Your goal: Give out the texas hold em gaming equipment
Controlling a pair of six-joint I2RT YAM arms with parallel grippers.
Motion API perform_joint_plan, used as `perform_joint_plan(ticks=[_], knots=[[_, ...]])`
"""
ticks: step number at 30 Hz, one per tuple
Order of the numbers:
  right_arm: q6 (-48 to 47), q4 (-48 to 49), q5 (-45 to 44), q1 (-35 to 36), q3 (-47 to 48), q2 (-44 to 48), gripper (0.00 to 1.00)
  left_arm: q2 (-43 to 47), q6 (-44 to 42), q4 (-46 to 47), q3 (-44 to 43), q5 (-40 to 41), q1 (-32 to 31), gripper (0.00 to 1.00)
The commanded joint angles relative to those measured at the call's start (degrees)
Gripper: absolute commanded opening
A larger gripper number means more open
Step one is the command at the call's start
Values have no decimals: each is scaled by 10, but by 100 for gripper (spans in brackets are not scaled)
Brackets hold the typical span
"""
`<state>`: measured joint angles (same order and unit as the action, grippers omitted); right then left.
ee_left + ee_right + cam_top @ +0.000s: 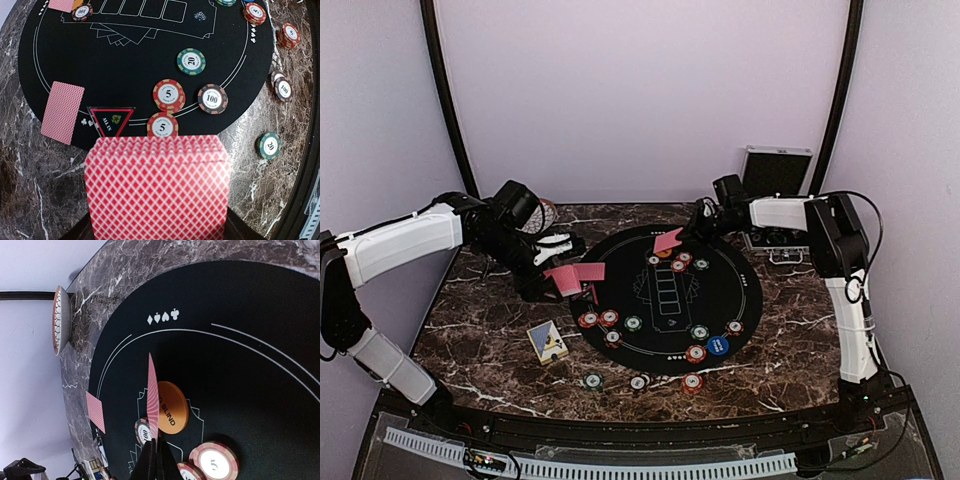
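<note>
While the left gripper [558, 268] was clamped on a stack of red-backed cards [157, 190] above the left edge of the black round mat [730, 270], the right gripper [156, 452] pinched a single card [152, 390] beside the orange blind chip [172, 407]. Poker chips [168, 95] lay on the mat and the marble table [800, 330].

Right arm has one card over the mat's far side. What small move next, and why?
The right gripper pinches a single red-backed playing card edge-up over the black round mat, beside the orange round blind button; the left gripper holds the red-backed deck. Probably lower that card flat and open the jaws.
</note>
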<state>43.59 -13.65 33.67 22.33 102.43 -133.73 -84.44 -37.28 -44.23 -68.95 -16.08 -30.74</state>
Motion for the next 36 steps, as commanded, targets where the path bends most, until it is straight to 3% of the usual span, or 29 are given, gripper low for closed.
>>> perform_joint_plan(ticks=[1, 5, 12, 18, 26, 36], knots=[[-36, -31, -37, -1, 31, 2, 17, 16, -5, -12, 6, -18, 2, 0], [-57, -48, -70, 0, 18, 27, 39, 18, -6, -12, 6, -19, 2, 0], [-78, -62, -120, 12, -12, 91, 55, 14, -4, -13, -2, -22, 2, 0], [-49, -4, -78, 59, -94, 171, 69, 5, 1, -8, -15, -29, 2, 0], [57, 160, 13, 164, -215, 230, 77, -13, 10, -2, -44, -43, 2, 0], [131, 260, 63, 239, -208, 200, 79, -24, 17, -1, -57, -54, 2, 0]])
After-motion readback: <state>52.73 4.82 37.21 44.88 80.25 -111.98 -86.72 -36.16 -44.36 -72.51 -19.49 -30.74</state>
